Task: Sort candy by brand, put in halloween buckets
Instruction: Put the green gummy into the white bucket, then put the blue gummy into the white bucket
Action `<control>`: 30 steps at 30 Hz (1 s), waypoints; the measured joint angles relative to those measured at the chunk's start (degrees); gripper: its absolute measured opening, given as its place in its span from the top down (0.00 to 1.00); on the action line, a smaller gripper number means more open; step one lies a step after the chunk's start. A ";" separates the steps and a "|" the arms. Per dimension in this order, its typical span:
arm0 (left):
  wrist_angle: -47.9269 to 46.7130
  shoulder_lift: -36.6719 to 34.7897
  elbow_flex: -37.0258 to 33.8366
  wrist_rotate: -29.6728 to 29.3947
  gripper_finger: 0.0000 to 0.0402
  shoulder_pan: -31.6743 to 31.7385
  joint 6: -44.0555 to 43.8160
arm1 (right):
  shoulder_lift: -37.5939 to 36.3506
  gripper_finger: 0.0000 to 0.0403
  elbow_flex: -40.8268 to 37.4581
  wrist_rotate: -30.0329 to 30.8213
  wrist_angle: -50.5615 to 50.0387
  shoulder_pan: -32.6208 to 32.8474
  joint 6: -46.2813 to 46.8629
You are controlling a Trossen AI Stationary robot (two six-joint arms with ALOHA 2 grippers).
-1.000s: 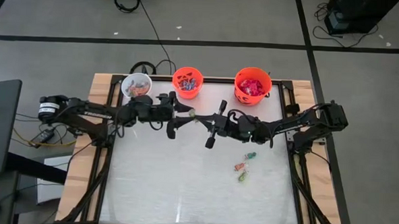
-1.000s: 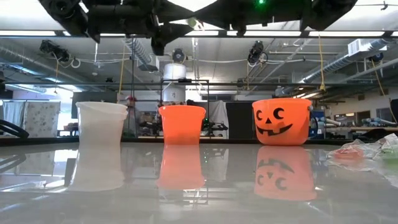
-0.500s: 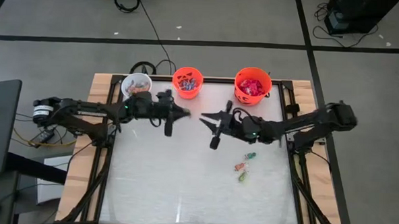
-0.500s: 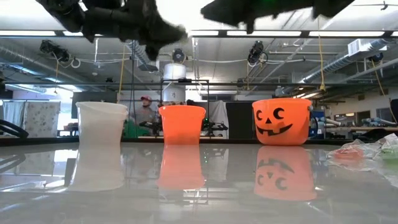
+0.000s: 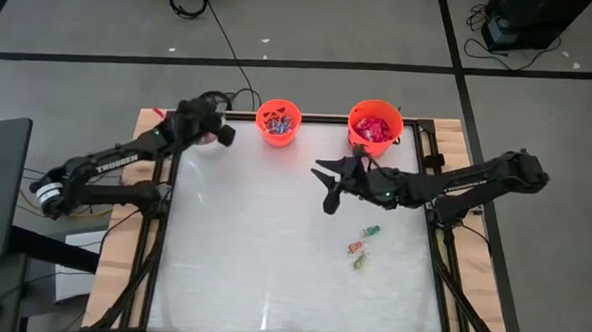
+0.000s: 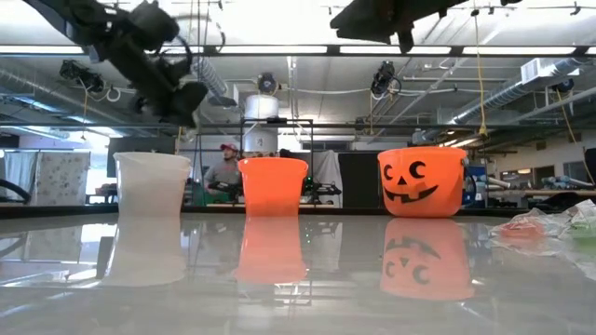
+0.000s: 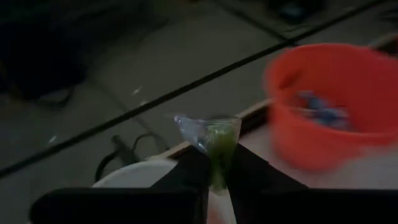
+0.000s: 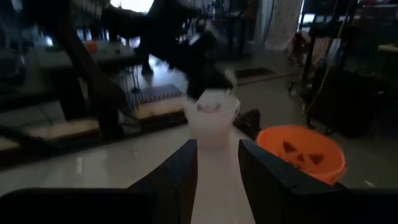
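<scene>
My left gripper (image 5: 220, 135) hangs over the white bucket (image 6: 151, 184) at the table's far left, shut on a small green candy (image 7: 219, 138) in a clear wrapper. The arm hides most of that bucket from above; its rim (image 7: 130, 175) shows just beneath the fingers. Beside it stand the small orange bucket (image 5: 278, 122), holding blue and red pieces, and the larger orange bucket (image 5: 376, 126), holding red packets. My right gripper (image 5: 325, 184) hovers open and empty over the table's middle, right of centre. A few loose candies (image 5: 361, 247) lie on the table near the right side. My left gripper pinches the green candy between its two fingertips (image 7: 194, 171), by one end of the wrapper (image 7: 217, 177). The green body and a twisted clear end (image 7: 186, 124) stick out beyond the fingertips. The candy is lifted clear, above the white bucket.
All three buckets stand in a row along the far edge. The wooden frame (image 5: 147, 149) borders the table on the left and right. A person (image 6: 222, 172) shows in the room beyond the table. The near half of the tabletop (image 5: 271, 285) is bare but for loose candies.
The grippers met over the table's middle, where the green candy passed from my right gripper to my left. My left gripper shut on it and swung toward the far left, over the white bucket. My right gripper opened and drew back toward the right.
</scene>
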 joint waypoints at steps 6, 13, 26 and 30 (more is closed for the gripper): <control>2.45 2.71 -2.32 -2.52 0.75 7.45 -3.60 | 1.42 0.68 -0.08 -1.34 -4.94 -0.06 3.12; 2.17 2.80 -2.91 -3.64 0.59 8.60 -1.55 | 1.18 0.68 -0.04 -4.51 -12.78 -0.88 6.00; 3.48 2.50 -2.91 35.01 0.54 -3.01 15.84 | 1.24 0.68 -0.02 -18.13 -41.82 -2.89 12.47; 5.50 2.70 -2.91 46.63 0.54 -10.79 18.74 | 1.42 0.68 -0.04 -24.02 -47.44 -0.66 8.56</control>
